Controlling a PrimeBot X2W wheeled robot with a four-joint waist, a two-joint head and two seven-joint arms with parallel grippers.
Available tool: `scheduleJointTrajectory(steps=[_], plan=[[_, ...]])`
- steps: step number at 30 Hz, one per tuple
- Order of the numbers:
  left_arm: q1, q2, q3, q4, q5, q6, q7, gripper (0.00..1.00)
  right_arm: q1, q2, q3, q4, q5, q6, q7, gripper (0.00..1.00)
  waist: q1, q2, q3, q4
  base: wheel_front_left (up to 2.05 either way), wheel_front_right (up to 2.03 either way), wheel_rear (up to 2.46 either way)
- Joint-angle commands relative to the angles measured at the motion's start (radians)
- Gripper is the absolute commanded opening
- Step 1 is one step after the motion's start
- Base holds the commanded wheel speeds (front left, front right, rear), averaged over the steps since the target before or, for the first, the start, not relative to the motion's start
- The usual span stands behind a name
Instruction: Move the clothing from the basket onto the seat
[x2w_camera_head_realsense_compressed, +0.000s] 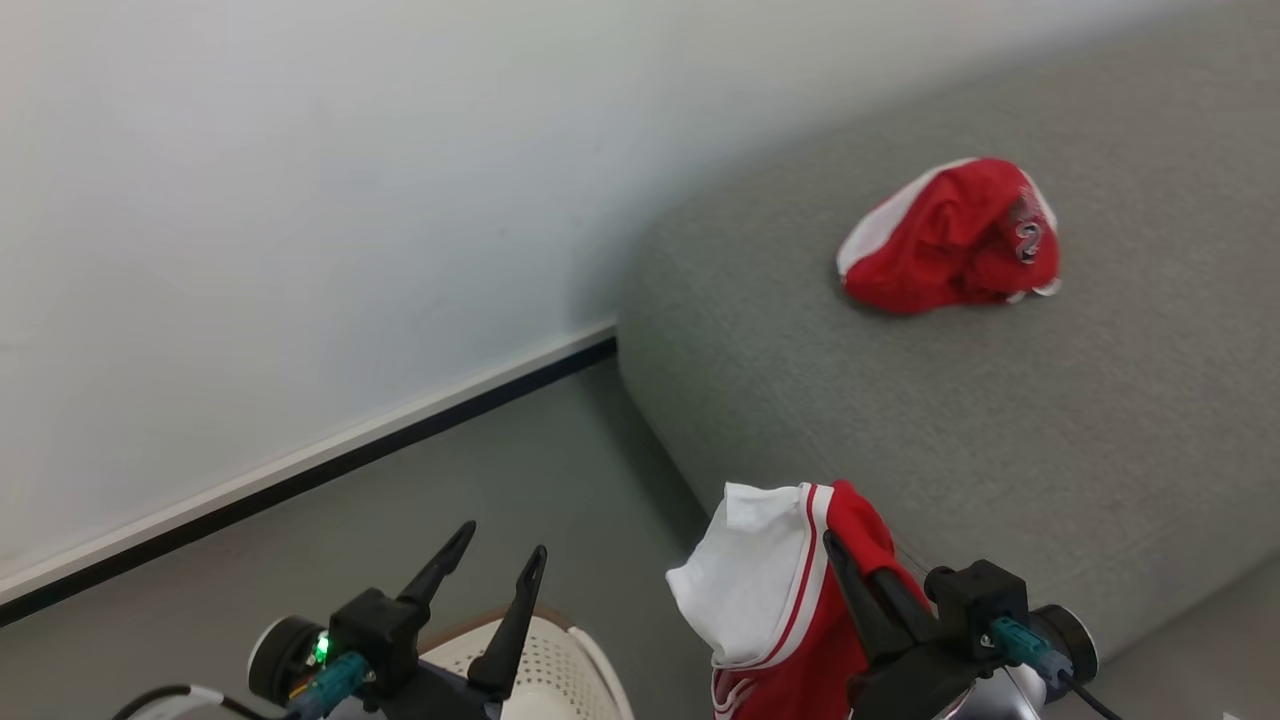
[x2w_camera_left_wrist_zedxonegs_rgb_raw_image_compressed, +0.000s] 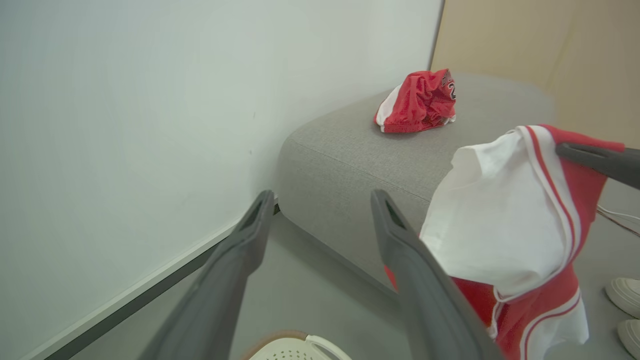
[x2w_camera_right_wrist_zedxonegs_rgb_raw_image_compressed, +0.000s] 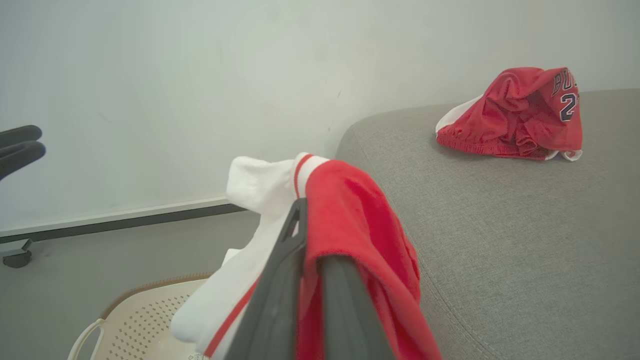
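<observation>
The left gripper (x2w_camera_head_realsense_compressed: 504, 540) tilts up and forward above the basket (x2w_camera_head_realsense_compressed: 565, 665), its fingers spread wide and holding nothing. The right gripper (x2w_camera_head_realsense_compressed: 850, 560), fingers angled up and pinched together, grips the clothing (x2w_camera_head_realsense_compressed: 765, 590), which drapes from it at the seat's (x2w_camera_head_realsense_compressed: 1000, 430) front edge. A second red garment (x2w_camera_head_realsense_compressed: 950, 240) lies farther in on the seat.
</observation>
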Motion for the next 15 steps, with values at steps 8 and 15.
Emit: scheduleJointTrajectory(steps=[8,15], plan=[[0.057,0.030,0.004,-0.040,0.029,-0.016,-0.004,1.00,0.014,0.026,-0.008,-0.007,-0.003,0.000,-0.020,0.00,0.0000,-0.0001,0.080,-0.145,0.00,0.00,0.00],[0.061,0.015,0.019,-0.049,0.022,-0.022,-0.004,1.00,0.020,0.038,-0.017,-0.004,-0.012,0.000,-0.031,0.00,0.0000,-0.0001,0.090,-0.148,0.00,0.00,0.00]])
